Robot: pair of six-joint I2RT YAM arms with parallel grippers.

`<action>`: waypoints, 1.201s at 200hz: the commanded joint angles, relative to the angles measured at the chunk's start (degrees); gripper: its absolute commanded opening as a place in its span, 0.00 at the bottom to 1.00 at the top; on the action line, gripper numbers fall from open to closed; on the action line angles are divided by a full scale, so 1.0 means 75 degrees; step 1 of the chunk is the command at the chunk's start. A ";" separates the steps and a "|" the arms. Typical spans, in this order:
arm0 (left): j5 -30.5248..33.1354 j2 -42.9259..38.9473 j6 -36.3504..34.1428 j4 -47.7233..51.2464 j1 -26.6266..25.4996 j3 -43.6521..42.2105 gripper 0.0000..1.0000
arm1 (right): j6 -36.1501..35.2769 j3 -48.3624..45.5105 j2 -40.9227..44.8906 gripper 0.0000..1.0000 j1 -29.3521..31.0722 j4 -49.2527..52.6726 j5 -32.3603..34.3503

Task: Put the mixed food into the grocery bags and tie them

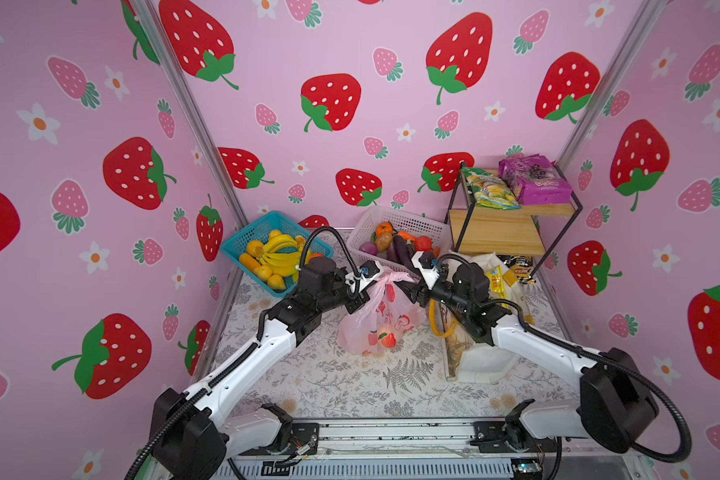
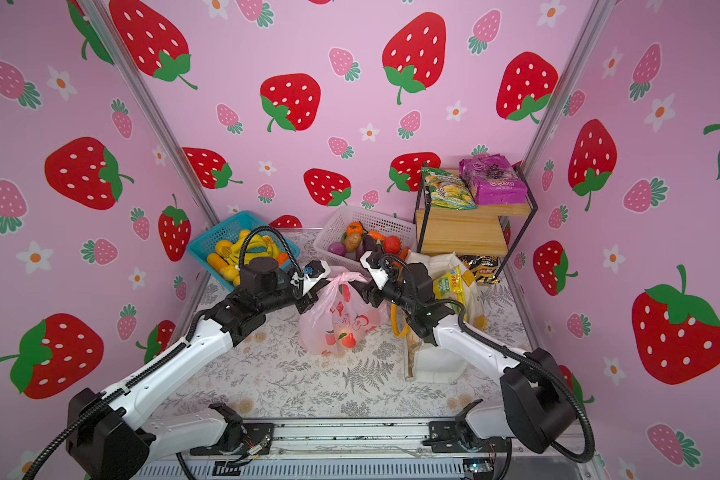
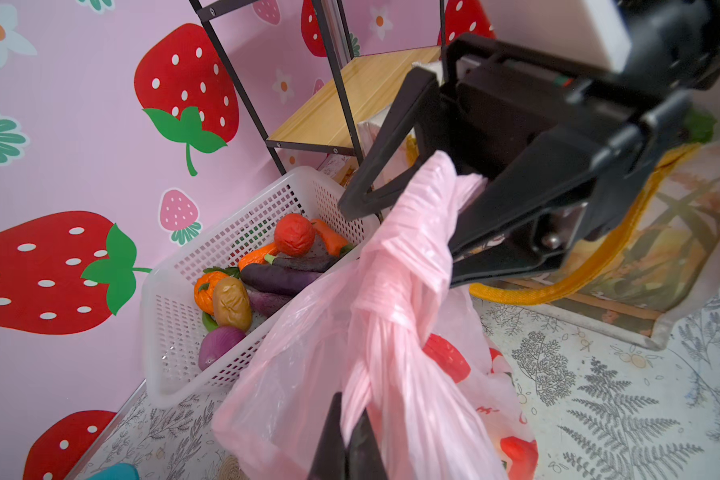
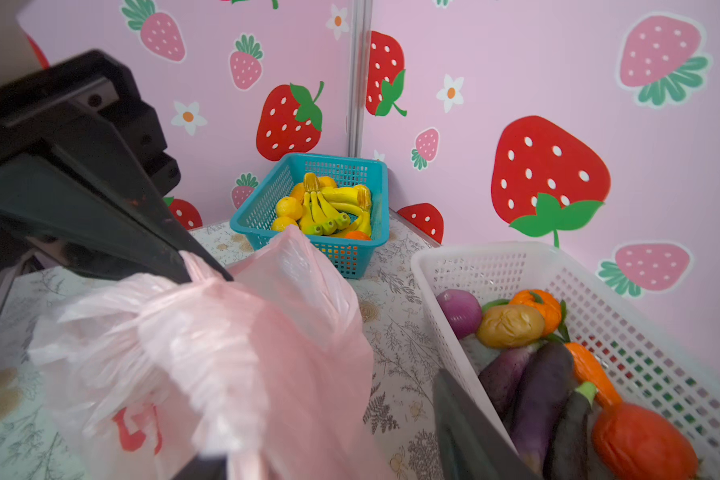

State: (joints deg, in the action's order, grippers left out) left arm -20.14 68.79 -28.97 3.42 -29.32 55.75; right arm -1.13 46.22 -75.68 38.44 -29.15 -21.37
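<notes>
Plainly the tying is the step in hand: the pink bag [image 1: 375,328] stands mid-counter [image 1: 350,386] with its handles drawn up into a knot [image 3: 395,266]. The left end effector [image 3: 348,409] is pinched closed on one twisted handle strand, while the right end effector [image 3: 398,241] has its jaws spread, the other handle tail lying loose between them and not clamped. The worry, I judge, is that the unheld tail slides back through and the knot slackens. A one-sided pull from the left could also tip the light bag. When the right arm backs away it might snag that tail or the white tote [image 1: 483,357] just beside it, where a yellow packet [image 1: 497,282] sits.
</notes>
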 commanded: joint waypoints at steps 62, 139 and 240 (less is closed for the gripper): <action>-0.0256 0.0168 0.0253 -0.0305 -0.0022 -0.0087 0.00 | 0.0538 -0.1378 0.2365 0.86 -0.0145 0.1273 0.1157; -0.0314 0.0170 0.0316 -0.0352 -0.0022 -0.0094 0.00 | 0.0826 -0.1076 0.1824 0.52 -0.0135 0.0994 0.0865; -0.0157 0.0090 0.0234 -0.0198 -0.0022 -0.0033 0.00 | 0.0596 -0.0590 0.1459 0.19 -0.0110 0.0963 0.0373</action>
State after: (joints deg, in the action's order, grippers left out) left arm -21.15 70.02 -26.70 2.37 -29.32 55.72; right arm 4.38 40.25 -65.71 37.60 -22.31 -18.50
